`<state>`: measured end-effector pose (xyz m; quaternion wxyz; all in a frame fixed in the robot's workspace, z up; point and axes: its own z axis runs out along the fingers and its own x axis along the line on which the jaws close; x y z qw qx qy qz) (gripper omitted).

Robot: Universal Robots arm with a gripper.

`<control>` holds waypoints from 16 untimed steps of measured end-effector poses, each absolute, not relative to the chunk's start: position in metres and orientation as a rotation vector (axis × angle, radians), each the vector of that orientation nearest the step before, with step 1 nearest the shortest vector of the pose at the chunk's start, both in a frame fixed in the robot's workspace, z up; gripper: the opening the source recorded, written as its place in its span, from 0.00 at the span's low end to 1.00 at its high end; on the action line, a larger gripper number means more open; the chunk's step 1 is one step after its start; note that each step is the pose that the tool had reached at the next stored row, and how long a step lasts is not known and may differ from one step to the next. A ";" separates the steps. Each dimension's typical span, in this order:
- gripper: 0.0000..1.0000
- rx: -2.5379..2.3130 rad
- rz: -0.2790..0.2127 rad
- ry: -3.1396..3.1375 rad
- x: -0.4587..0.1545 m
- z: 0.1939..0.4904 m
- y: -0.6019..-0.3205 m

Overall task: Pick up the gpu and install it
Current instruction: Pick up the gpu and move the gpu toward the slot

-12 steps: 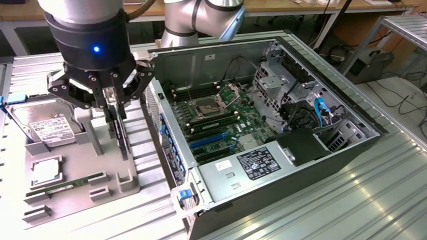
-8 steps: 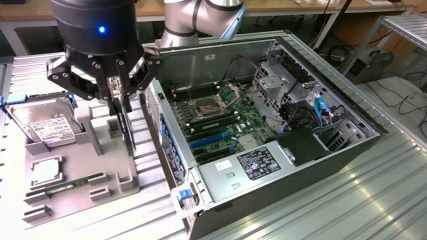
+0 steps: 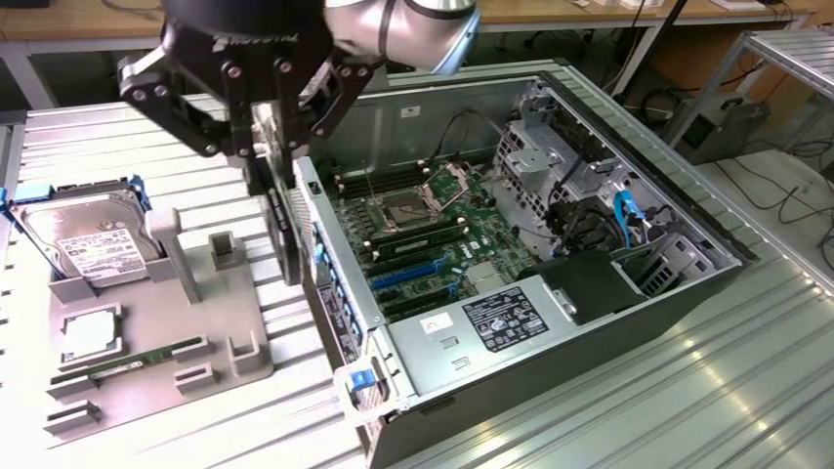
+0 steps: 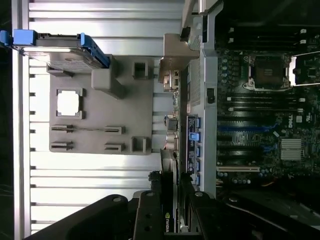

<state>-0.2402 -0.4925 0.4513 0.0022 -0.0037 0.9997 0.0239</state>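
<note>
Gripper (image 3: 268, 147) is clenched on the gpu (image 3: 280, 230) — the card hangs edge-down from the fingers, just outside the rear wall of the case (image 3: 561, 376), between the case and the grey fixture (image 3: 195, 313). From the wrist, the gripper pinches one end of the card, and the silver bracket (image 4: 175, 55) is up at the fingers.

Judged from this, the pick-up is done and the install is not. The card is lifted clear of the fixture but has not crossed into the case, and the blue slots (image 3: 404, 278) on the motherboard (image 3: 417, 220) look empty.

Left of the case, the fixture holds a hard drive (image 3: 92, 249), a square chip (image 3: 92, 334) and a thin memory stick (image 3: 124, 363). Fixture and case both rest on a ribbed metal table (image 3: 729, 362) — it runs on past the case to the exterior view's right. Behind the case stand wooden benches (image 3: 78, 20). Right of the case are a metal rack (image 3: 795, 59) and loose cables (image 3: 782, 195) on the floor.
</note>
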 end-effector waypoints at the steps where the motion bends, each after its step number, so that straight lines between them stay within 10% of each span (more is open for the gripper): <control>1: 0.26 -0.012 0.075 3.137 -0.236 0.457 -0.494; 16: 0.26 -0.011 0.104 3.150 -0.151 0.471 -0.500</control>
